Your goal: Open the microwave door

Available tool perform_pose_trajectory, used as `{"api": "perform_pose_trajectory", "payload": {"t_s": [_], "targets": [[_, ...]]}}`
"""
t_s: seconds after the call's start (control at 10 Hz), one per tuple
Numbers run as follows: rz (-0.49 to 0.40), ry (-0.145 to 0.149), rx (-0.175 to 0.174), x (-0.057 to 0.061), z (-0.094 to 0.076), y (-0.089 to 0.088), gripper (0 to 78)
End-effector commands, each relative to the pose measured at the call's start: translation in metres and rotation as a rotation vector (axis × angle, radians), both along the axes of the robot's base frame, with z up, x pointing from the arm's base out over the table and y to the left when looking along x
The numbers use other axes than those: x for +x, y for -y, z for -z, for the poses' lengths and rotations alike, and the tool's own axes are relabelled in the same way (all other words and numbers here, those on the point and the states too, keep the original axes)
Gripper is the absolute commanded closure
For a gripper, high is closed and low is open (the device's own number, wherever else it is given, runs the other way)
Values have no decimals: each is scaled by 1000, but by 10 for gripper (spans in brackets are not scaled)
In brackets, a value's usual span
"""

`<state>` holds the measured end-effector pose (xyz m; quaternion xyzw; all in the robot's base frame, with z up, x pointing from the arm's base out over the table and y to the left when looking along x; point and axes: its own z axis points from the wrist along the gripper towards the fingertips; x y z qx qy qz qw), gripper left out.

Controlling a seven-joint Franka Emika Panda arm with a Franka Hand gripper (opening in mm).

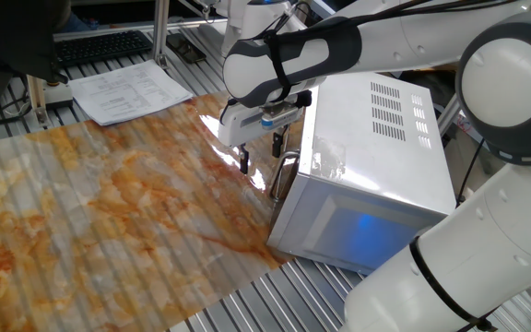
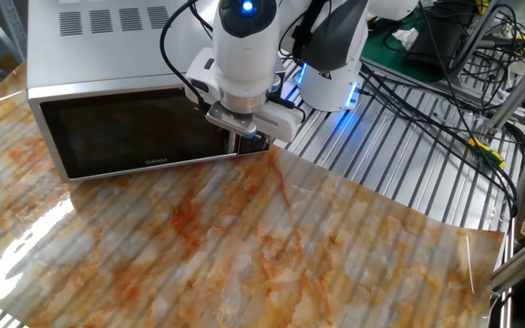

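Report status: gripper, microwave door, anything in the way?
Gripper open, fingers in front of handle. Microwave door shut. Nothing in the way.

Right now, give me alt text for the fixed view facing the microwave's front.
The gripper hangs at the right edge of the closed microwave door, its fingertips just visible. The white microwave sits on a marble-patterned table.
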<state>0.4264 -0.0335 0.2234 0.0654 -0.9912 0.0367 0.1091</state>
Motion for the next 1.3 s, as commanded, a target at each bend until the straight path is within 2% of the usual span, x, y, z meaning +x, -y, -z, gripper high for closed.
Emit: {"api": "perform_pose_trajectory", "payload": {"t_s": [0.1, 0.5, 0.8, 1.3], "targets": [[-20, -16, -17, -8, -2, 6, 1], [-31, -17, -21, -10, -3, 9, 1], [-49, -18, -16, -7, 1, 14, 1], [-51, -18, -23, -11, 3, 17, 1]]}}
